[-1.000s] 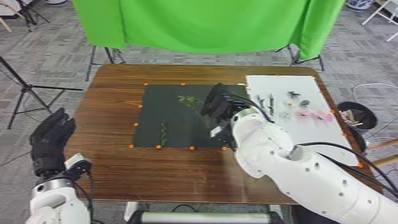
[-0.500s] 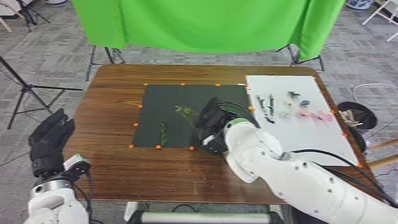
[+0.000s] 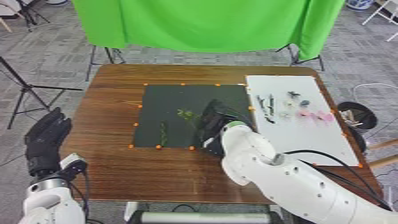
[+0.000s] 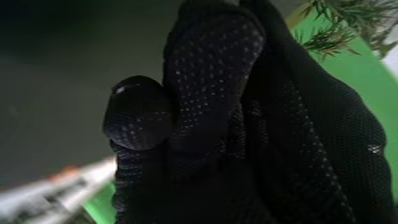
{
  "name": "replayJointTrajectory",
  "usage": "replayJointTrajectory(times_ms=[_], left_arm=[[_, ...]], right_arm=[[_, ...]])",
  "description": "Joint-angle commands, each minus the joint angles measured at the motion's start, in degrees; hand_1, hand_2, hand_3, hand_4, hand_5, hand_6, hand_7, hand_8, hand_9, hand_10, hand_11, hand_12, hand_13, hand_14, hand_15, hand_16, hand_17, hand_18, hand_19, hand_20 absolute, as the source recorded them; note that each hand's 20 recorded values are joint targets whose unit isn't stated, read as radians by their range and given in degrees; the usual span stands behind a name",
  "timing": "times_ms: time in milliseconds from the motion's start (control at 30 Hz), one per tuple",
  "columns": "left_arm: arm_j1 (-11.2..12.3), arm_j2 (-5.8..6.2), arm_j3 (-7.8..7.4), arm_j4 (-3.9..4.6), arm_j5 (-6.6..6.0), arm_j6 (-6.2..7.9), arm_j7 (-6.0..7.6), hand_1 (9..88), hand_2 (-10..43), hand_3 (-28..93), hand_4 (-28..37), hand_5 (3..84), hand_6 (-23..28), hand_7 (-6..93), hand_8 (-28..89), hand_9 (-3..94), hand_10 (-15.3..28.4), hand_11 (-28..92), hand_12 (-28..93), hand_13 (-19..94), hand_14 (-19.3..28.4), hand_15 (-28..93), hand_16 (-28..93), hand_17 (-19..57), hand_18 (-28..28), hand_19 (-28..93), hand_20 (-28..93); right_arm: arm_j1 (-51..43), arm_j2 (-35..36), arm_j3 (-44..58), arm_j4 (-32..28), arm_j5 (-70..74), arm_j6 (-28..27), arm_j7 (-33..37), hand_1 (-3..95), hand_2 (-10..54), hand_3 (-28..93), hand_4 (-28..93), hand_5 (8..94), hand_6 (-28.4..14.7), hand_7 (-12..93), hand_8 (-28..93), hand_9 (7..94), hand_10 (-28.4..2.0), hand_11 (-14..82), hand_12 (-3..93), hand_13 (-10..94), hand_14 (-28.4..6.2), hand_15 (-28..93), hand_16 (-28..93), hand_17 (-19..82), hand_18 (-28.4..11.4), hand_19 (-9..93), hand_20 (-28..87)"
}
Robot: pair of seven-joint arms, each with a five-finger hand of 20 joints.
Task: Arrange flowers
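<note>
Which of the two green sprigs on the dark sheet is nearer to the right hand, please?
The leafier, spreading sprig, just left of the right hand. The other sprig is narrow and farther left.

A sprig (image 3: 163, 134) lies on the mat (image 3: 173, 94), flowers (image 3: 322, 116) (pink) on board (image 3: 311, 142).

Head view bright, evenly lit; right wrist view dim, high contrast.
Head: diffuse light, exact source can't be told; white board (image 3: 311, 142) brightest, near glare; dark mat (image 3: 182, 137) matte; faint sheen on brown wooden table (image 3: 178, 175); soft fold shading on green cloth (image 3: 204, 25); right hand (image 3: 214, 122) very dark, little glove detail. Wrist: deep shadow beside right hand (image 4: 213, 85), pale glove dots catch light, green sprig (image 4: 342, 30) slightly out of focus.
</note>
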Motion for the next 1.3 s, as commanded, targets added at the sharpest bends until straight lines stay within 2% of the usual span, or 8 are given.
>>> replayJointTrajectory(times_ms=[33,200,333,600,700,967,1133,1300], left_arm=[[0.1,0.37,1.51,-0.47,0.1,0.69,-0.39,39.0,-1.2,71,-17.9,44.5,3.7,18.4,-10,37.1,12.3,23,9,36,13.6,19,-3,22.9,11.3,8,28],[0.0,0.69,1.57,-0.39,0.08,0.59,-0.65,39.0,-1.3,71,-18.0,44.5,3.7,18.4,-9,37.0,12.4,23,9,36,13.6,19,-3,22.8,11.3,8,28],[0.1,0.73,1.78,-0.59,0.14,0.76,-0.85,38.9,-1.3,71,-18.0,44.5,3.8,18.3,-10,37.0,12.4,23,9,36,13.6,19,-3,22.7,11.3,8,28],[-0.4,0.61,1.69,-0.2,0.12,0.06,-1.06,38.8,-1.3,71,-18.0,44.5,3.9,17.9,-9,36.9,12.3,22,9,36,13.6,19,-3,22.5,11.4,8,28],[-0.4,0.74,2.32,-0.32,0.07,0.53,-0.83,38.8,-1.4,71,-17.9,44.4,3.9,17.8,-9,36.9,12.3,22,9,36,13.6,19,-3,22.4,11.4,8,28],[-0.3,0.48,2.21,-0.34,0.04,0.47,-1.22,38.7,-1.5,71,-17.9,44.4,3.9,17.8,-9,36.8,12.3,22,9,36,13.7,19,-3,22.2,11.4,9,28],[-0.4,0.27,1.48,-0.11,0.16,-0.3,-1.76,38.7,-1.5,71,-18.1,44.4,3.8,17.8,-9,36.9,12.3,22,9,36,13.7,19,-3,22.1,11.5,9,28],[-0.3,0.44,1.96,-0.29,0.07,0.09,-1.44,38.6,-1.6,71,-18.0,44.4,3.9,17.9,-9,36.8,12.3,22,9,36,13.7,19,-3,21.9,11.5,9,27]], right_arm=[[-0.8,-1.6,-1.7,-0.7,-4.7,-2.6,-2.0,60.8,-9.5,58,-12,80.6,-6.1,21,11,93.7,-11.5,20.2,17.2,94,-3.1,48,13,77,-4.1,80,21],[-0.2,-2.0,-3.1,-0.8,-5.2,-4.4,-2.1,60.6,-9.5,58,-12,81.0,-6.0,21,11,93.7,-11.4,22.1,16.9,94,-2.9,50,13,78,-4.0,81,21],[0.4,-3.1,-2.9,-0.6,1.9,-2.4,-0.9,60.7,-9.5,58,-12,81.1,-6.1,21,11,93.7,-11.5,22.9,16.3,94,-2.8,50,13,78,-3.9,81,20],[1.6,-3.9,-3.7,1.2,1.2,0.0,-1.6,61.0,-9.5,57,-12,81.0,-6.2,21,12,93.7,-11.4,22.8,15.7,94,-2.7,50,12,78,-3.8,82,19],[1.8,-3.9,-3.6,1.7,0.7,0.6,-1.8,61.0,-9.5,57,-12,80.9,-6.2,21,11,93.7,-11.5,22.4,15.9,94,-2.8,50,12,77,-3.8,82,18],[1.9,-3.5,-2.9,2.0,0.3,0.9,-1.8,60.6,-9.5,58,-12,80.7,-6.0,22,12,93.7,-11.5,22.3,16.0,94,-2.7,50,13,77,-4.0,83,17],[1.6,-3.3,-2.6,2.0,0.2,0.8,-1.7,60.2,-9.5,58,-12,80.6,-6.1,22,11,93.7,-11.5,22.2,16.0,94,-2.8,49,13,77,-4.0,83,16],[1.4,-2.9,-2.3,1.7,0.8,-0.3,-1.9,58.0,-9.5,59,-11,80.2,-6.0,21,11,93.7,-11.5,21.6,16.2,94,-2.9,49,13,77,-4.0,83,15]])
